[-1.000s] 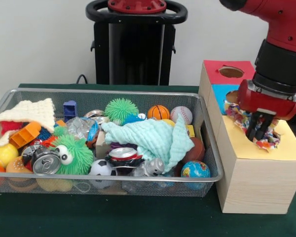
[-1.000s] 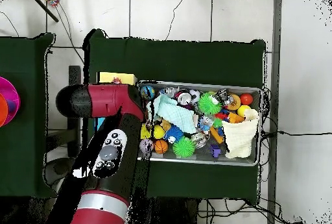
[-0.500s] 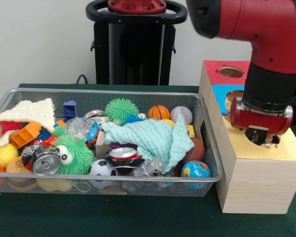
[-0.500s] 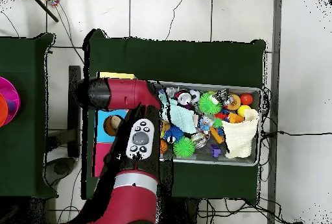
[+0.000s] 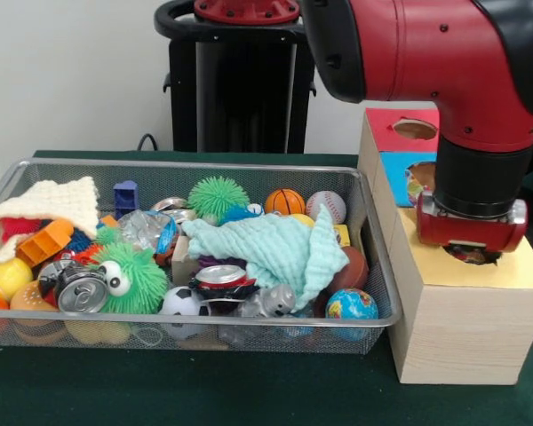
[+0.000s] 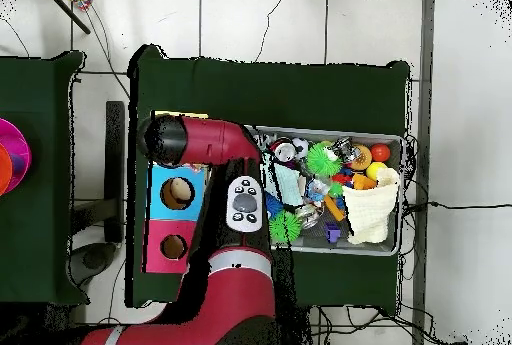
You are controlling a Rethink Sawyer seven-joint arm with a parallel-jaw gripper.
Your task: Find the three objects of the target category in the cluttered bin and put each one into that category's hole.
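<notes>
My gripper point(image 5: 469, 250) is sunk into the hole in the yellow top point(image 5: 515, 266) of the wooden box, with the red wrist covering it. Only a scrap of the colourful crinkled wrapper point(image 5: 473, 257) shows at the hole's rim under the wrist. In the overhead view the arm point(image 6: 195, 143) lies over the yellow section and hides the gripper. The wire bin point(image 5: 376, 232) beside the box holds crushed cans point(image 5: 82, 293) point(image 5: 220, 277), a silvery wrapper point(image 5: 144, 228) and a mint cloth point(image 5: 275, 244).
The box also has a blue hole point(image 6: 177, 193) and a red hole point(image 6: 173, 247). In the bin lie a green furry toy point(image 5: 133, 275), a basketball point(image 5: 285, 201), a baseball point(image 5: 327, 205), a globe ball point(image 5: 352, 306) and a cream knit cloth point(image 5: 58, 202).
The gripper has come down from above the box into the yellow hole. The wrapper that hung from it is now almost out of sight. The arm has moved lower over the box.
</notes>
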